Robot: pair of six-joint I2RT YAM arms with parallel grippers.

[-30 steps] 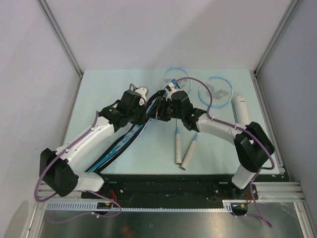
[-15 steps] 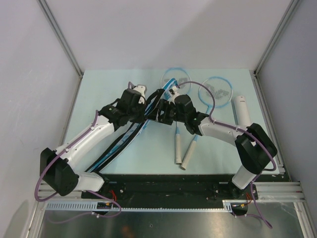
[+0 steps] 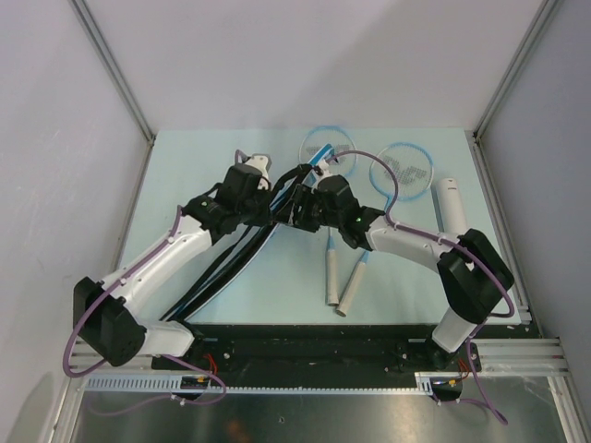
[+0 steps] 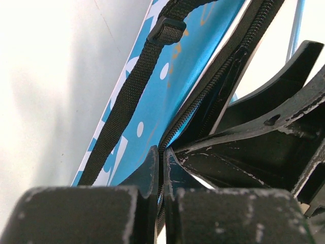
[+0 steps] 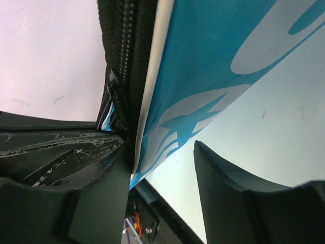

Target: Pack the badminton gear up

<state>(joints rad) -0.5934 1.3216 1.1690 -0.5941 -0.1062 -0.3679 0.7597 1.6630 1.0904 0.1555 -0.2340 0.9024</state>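
Observation:
The blue racket bag (image 3: 220,269) lies slantwise on the table, its upper end lifted between both grippers. My left gripper (image 3: 273,197) is shut on the bag's black zipper edge (image 4: 213,81), as the left wrist view (image 4: 162,152) shows; the black strap (image 4: 127,101) runs over the blue face (image 4: 167,76). My right gripper (image 3: 297,205) is open (image 5: 162,147), with the bag's flap (image 5: 213,61) against one finger and its zipper (image 5: 124,40) beside it. Two light-blue rackets (image 3: 329,146) (image 3: 403,170) lie behind, white handles toward me. The white tube (image 3: 452,205) lies at the right. No shuttlecocks show.
The racket handles (image 3: 330,275) (image 3: 354,291) lie just right of the bag, under the right arm. Grey walls and metal posts stand round the table (image 3: 185,166). The black base rail (image 3: 314,337) runs along the near edge.
The right gripper has shifted a little left toward the bag's edge. The bag's upper end now rises farther toward the rackets. The left gripper has barely moved.

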